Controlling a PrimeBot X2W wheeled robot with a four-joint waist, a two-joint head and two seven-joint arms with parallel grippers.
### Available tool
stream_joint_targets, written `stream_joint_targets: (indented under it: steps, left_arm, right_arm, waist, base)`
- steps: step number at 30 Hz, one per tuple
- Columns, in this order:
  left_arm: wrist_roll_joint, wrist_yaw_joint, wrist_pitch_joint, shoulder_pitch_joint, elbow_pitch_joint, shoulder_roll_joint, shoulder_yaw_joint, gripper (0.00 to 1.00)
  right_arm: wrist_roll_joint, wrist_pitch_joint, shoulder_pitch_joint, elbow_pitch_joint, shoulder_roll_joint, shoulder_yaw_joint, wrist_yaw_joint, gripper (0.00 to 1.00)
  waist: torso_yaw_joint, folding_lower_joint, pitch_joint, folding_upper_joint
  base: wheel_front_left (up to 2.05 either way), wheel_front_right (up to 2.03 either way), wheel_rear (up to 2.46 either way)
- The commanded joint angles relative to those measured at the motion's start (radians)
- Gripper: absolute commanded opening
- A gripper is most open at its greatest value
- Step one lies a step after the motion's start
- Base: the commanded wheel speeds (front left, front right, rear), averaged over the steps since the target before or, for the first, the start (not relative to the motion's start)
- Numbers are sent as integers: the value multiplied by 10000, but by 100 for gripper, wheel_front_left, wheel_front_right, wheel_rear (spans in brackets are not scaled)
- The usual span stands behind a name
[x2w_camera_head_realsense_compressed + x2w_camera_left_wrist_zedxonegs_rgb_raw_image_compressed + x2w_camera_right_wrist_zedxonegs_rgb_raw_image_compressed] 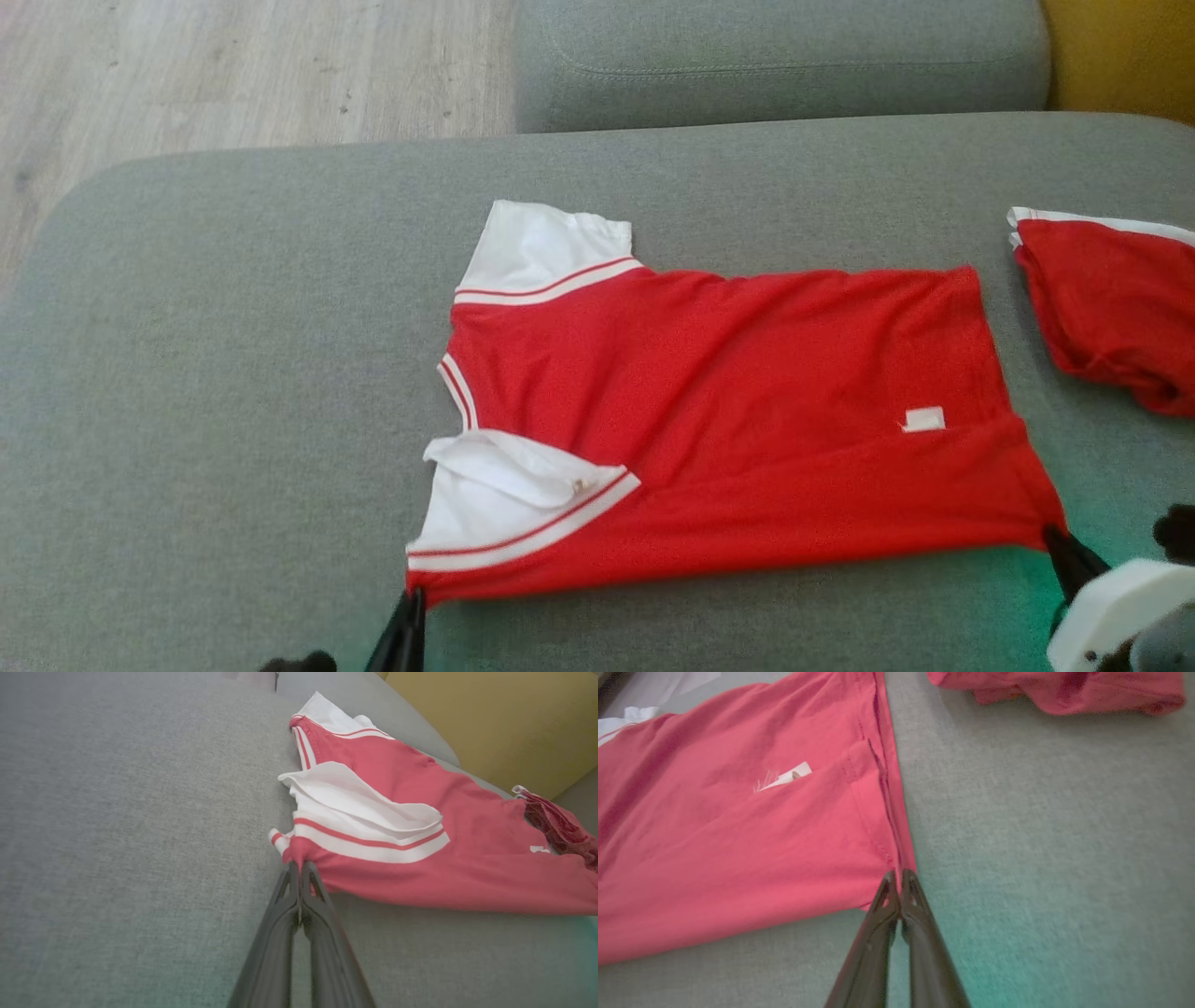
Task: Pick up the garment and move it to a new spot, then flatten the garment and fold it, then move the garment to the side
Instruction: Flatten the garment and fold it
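The red white-sleeved fabric shirt (728, 411) lies flat mid-frame on the grey fabric cushion (233, 420); left gripper (413, 599) and right gripper (1053, 537), each clamped tight on a lower-edge corner, should lift level, keeping the edge taut.

Grey cushion (233, 373) carries a spread garment (728, 411) and a red bundle (1111, 299).
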Motion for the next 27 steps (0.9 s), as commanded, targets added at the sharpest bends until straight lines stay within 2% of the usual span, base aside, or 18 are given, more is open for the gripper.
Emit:
stream_joint_targets:
  steps: [1, 5, 6, 7, 8, 9, 10, 11, 16, 20, 23, 27]
  left_arm:
    - [-43, 142, 138, 19, -579, 238, 217, 0]
    - [-50, 307, 476, 200, -999, 394, 163, 0]
    - [-49, 323, 550, 189, -1054, 421, 146, 0]
    - [-56, 332, 645, 163, -1097, 440, 121, 0]
    - [-65, 335, 759, 124, -1137, 459, 89, 10]
    - [-70, 344, 885, 72, -1170, 483, 59, 31]
    - [-73, 354, 1035, 11, -1201, 515, 25, 91]
    - [-72, 361, 1183, -65, -1247, 555, -3, 100]
    - [-2, 374, 1625, -636, -1653, 793, 43, 100]
    - [210, 160, 2124, -1956, -2078, 1252, 212, 100]
    - [157, -317, 2694, -3461, -2187, 1606, 393, 100]
    - [-54, -1158, 3724, -5799, -1463, 2100, 552, 100]
  right_arm:
    - [27, 220, 165, -684, -306, -52, -9, 0]
    - [-50, 598, 530, -1278, -196, -216, -9, 0]
    - [-82, 674, 581, -1371, -183, -220, -9, 29]
    - [-131, 723, 621, -1460, -171, -230, -9, 98]
    - [-173, 751, 647, -1553, -136, -255, -9, 100]
    - [-210, 765, 662, -1650, -100, -277, -9, 100]
    - [-239, 789, 668, -1738, -68, -293, -9, 100]
    - [-265, 786, 659, -1842, -46, -295, -9, 100]
    - [-331, 682, 503, -2270, 32, -261, -9, 100]
    - [-360, 377, 154, -2692, 117, -19, -9, 100]
    - [-418, 204, -211, -2890, 118, 371, -9, 100]
    - [-376, 61, -796, -3007, 2, 876, -9, 100]
  waist:
    - [-20, 1, 5, -1]
    - [-47, 1, 38, -1]
    - [-51, 1, 42, -1]
    - [-54, 1, 47, -1]
    - [-60, 1, 51, -1]
    - [-65, 1, 61, -1]
    - [-73, 1, 75, -1]
    - [-94, 1, 102, -1]
    - [-208, 1, 328, -1]
    - [-351, 1, 812, -1]
    - [-518, 1, 1369, -1]
    - [-802, 1, 2169, -1]
  base:
    - [0, 0, 0]
    - [0, 0, 0]
    - [0, 0, 0]
    - [0, 0, 0]
    - [0, 0, 0]
    - [0, 0, 0]
    - [0, 0, 0]
    - [0, 0, 0]
    - [0, 0, 0]
    - [0, 0, 0]
    - [0, 0, 0]
    - [0, 0, 0]
